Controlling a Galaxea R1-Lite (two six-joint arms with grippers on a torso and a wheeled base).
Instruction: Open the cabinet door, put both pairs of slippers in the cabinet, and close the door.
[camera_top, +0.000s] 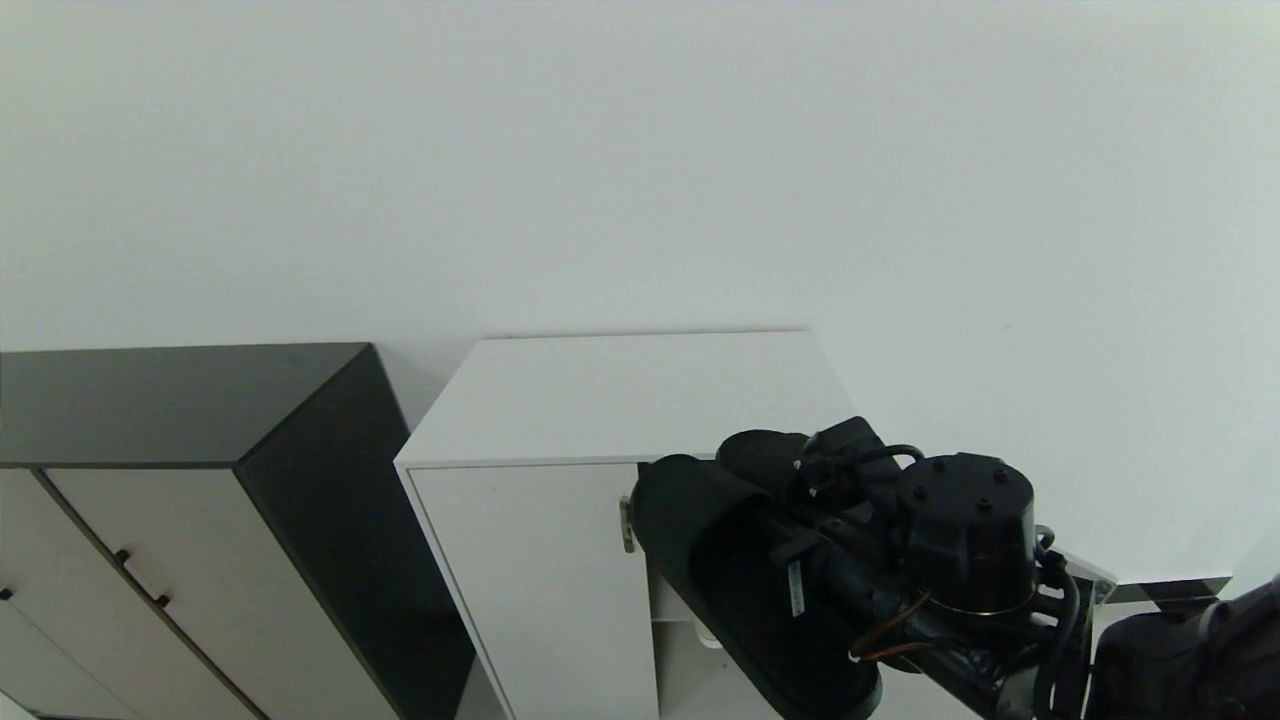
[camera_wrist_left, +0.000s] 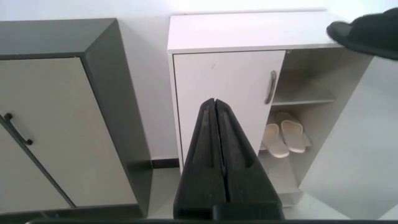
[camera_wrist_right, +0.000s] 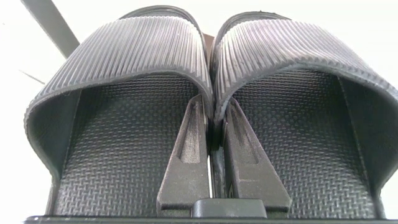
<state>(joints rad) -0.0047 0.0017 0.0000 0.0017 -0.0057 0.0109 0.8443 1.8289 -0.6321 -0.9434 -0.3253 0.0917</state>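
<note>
The white cabinet (camera_top: 620, 400) stands against the wall, its left door (camera_wrist_left: 214, 68) closed and its right half open onto the shelves. A pair of white slippers (camera_wrist_left: 286, 135) lies on a lower shelf inside. My right gripper (camera_wrist_right: 213, 109) is shut on the pair of black slippers (camera_wrist_right: 149, 68), pinching their inner sides together. In the head view the black slippers (camera_top: 740, 560) hang in front of the cabinet's open right half, level with its top edge. My left gripper (camera_wrist_left: 216, 102) is shut and holds nothing, apart from the closed left door.
A dark cabinet (camera_top: 200, 400) with pale doors and black handles stands left of the white one, a narrow gap between them. The closed white door carries a metal handle (camera_wrist_left: 271, 87) at its inner edge. An upper shelf (camera_wrist_left: 305, 98) inside is bare.
</note>
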